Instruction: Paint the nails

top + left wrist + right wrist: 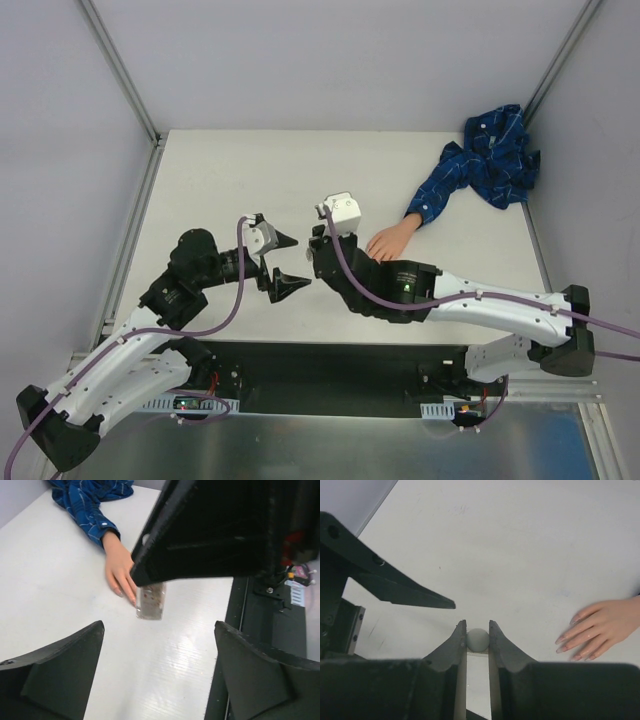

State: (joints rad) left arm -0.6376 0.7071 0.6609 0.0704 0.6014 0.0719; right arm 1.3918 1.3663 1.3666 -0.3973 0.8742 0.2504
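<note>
Black right gripper [477, 626] clamps narrowly on a small clear glittery bottle [150, 601] just beside the flesh-coloured mannequin hand [385, 243]; left gripper [300, 261] gapes wide, empty, farther from that hand; glossy pinkish nails [560, 640] tip the hand's fingers; no brush shows, painting likely not begun.

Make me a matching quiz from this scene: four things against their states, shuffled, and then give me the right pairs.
1 left gripper
2 right gripper
3 flesh-coloured mannequin hand
4 blue patterned fabric sleeve

A lying flat, palm down
B shut on a small clear bottle
C bunched up at the far right
D wide open, empty

Pairs: 1-D, 2-B, 3-A, 4-C
</note>
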